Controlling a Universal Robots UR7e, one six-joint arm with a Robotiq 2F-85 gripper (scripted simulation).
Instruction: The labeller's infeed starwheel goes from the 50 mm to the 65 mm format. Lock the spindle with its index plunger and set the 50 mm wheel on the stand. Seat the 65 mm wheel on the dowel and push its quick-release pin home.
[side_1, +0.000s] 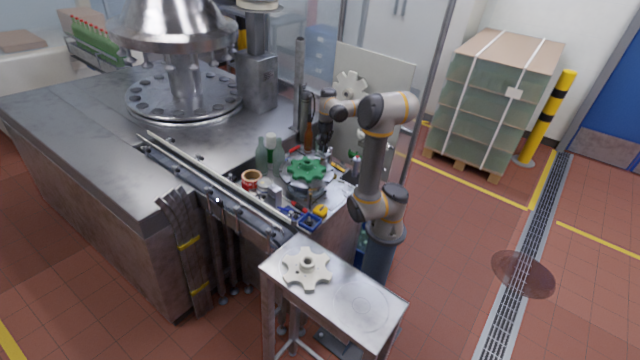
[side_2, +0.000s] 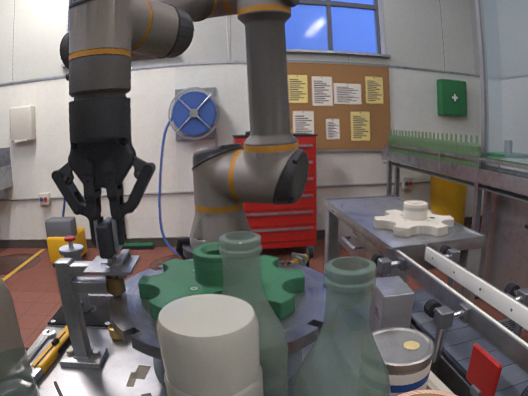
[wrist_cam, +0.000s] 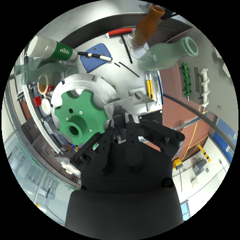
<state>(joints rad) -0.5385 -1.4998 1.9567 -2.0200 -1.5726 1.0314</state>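
Note:
On the machine deck the green starwheel (side_1: 306, 168) (side_2: 222, 276) (wrist_cam: 78, 117) sits on its round spindle plate. At the plate's edge stands a steel bracket carrying the index plunger (side_2: 106, 240) (wrist_cam: 120, 117), a dark knob over a brass tip. My gripper (side_2: 106, 227) (wrist_cam: 122, 122) (side_1: 325, 142) reaches straight down onto the bracket and I have the plunger's knob clamped in my fingers. A white starwheel (side_1: 306, 268) (side_2: 414, 219) lies flat on the steel stand in front of the machine.
Glass bottles (side_2: 345, 330) and a white-capped container (side_2: 210, 345) crowd the near side of the spindle plate. A brown bottle (wrist_cam: 146, 23), a green-labelled can (wrist_cam: 51, 50), a blue pad and hand tools lie around the deck. The conveyor rail (side_1: 210, 180) runs beside the plate.

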